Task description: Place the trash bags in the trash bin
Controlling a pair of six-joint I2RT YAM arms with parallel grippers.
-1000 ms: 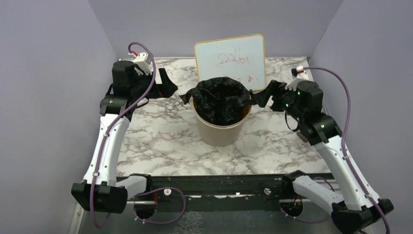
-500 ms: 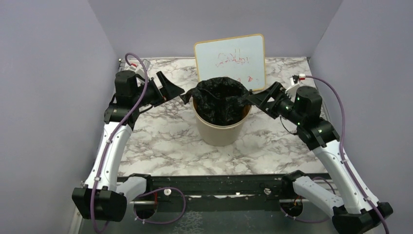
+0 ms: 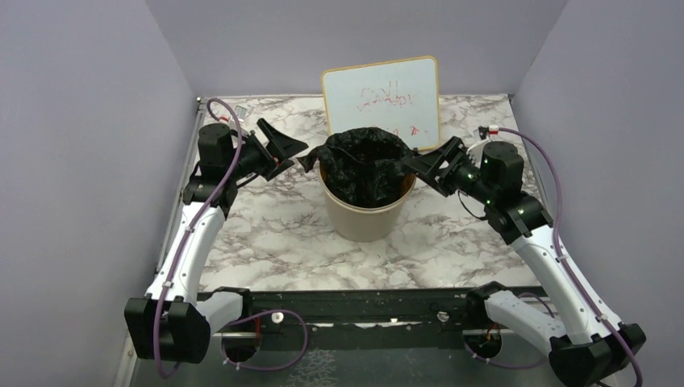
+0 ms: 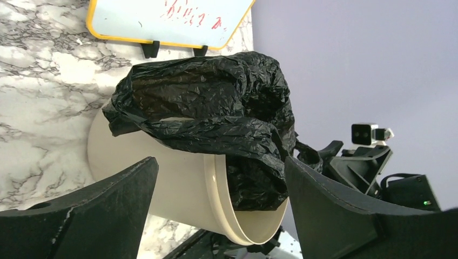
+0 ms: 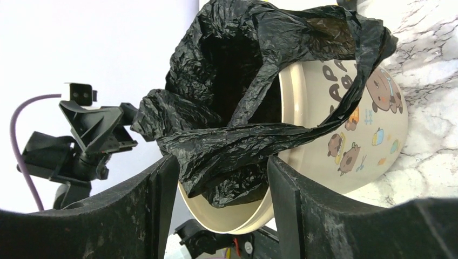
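**A:** Where is the trash bag (image 3: 367, 165) right now?

**B:** Mostly down inside the trash bin (image 3: 363, 219), which stands upright on the table (image 3: 266, 242) in front of the whiteboard (image 3: 381, 101). Its crinkled edge spills over the rim on both sides.

**A:** And the grippers?

**B:** The left gripper (image 4: 220, 164) gapes wide with nothing between its fingers, just short of the left flap. The right gripper (image 5: 221, 162) also has its fingers apart, straddling the right flap (whether the pads touch the plastic, I can't tell).

**A:** So what worries you?

**B:** The film looks thin and slick, so a pinch that catches only the flap's edge could slide off. A sideways tug might drag the bin, or tip it toward the whiteboard. Pulling on one side alone could also lift the bag out of the bin instead of seating it.
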